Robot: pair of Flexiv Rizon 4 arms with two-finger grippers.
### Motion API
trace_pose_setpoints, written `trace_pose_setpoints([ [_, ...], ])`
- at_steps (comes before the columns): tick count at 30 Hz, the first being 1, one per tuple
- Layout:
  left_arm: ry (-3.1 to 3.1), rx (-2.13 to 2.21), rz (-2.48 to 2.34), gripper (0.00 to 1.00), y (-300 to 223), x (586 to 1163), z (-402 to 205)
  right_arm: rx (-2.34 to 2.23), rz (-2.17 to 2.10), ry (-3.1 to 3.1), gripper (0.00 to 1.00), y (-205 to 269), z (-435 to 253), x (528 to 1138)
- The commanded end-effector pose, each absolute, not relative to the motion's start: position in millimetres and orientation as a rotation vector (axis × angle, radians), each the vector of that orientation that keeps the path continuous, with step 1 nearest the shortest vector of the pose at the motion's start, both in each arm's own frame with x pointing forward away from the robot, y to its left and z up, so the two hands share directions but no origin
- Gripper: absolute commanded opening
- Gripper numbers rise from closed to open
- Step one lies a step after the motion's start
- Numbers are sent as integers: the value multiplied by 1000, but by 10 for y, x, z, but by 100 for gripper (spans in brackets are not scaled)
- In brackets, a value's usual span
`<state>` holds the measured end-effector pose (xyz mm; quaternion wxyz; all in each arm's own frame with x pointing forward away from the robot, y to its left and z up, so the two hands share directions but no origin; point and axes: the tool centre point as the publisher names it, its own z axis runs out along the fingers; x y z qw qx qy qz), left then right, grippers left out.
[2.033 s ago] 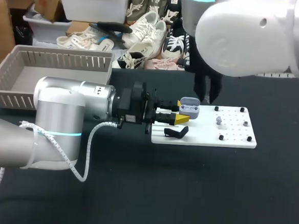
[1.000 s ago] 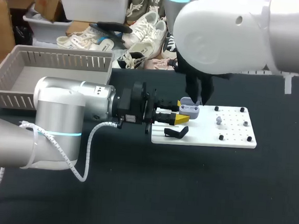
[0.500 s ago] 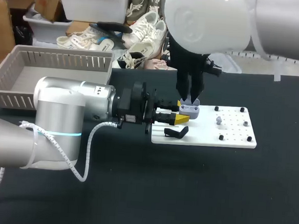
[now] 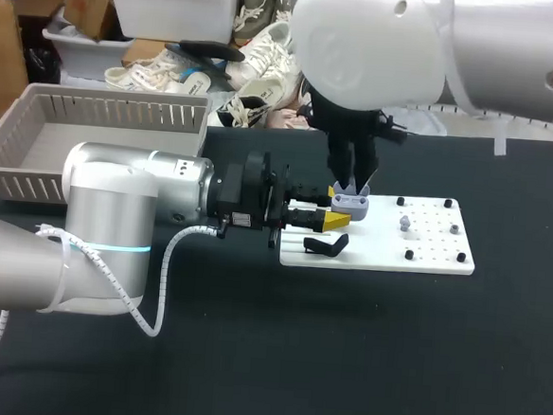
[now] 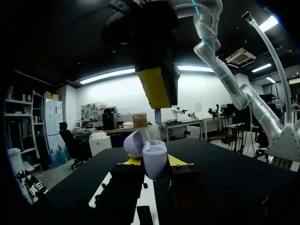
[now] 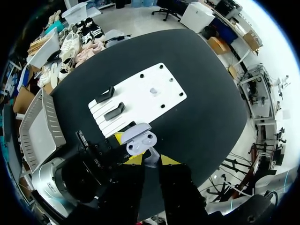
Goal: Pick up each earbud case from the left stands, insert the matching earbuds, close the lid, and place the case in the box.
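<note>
Our right claw point(image 6: 151, 160), pinching 1 earbud point(image 6: 150, 155), has swung in directly above the open case point(image 6: 139, 140) gripped between our left claw's point(image 4: 340, 204) fingers, so insertion looks imminent.

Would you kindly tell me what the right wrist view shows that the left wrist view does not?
Only the right wrist view shows most of the white board, its two black stands, the grey basket, and what looks like an earbud pinched in the right arm's jaws. Only the left wrist view shows, from the side, the right arm's jaws hanging above the case. Both show the open lavender case clamped in the left arm's jaws.
</note>
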<state>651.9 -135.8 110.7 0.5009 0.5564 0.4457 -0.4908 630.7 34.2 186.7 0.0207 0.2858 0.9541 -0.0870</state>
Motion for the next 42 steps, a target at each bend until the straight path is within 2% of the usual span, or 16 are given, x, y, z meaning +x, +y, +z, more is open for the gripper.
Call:
trace_pose_setpoints([
  [1,1079,1341,-1181,0,-1358,6503,1105,901,-275,2938,0,320,1833,6274],
  [42,1079,1341,-1181,0,-1358,6503,1105,943,-244,2940,0,276,1654,6356],
])
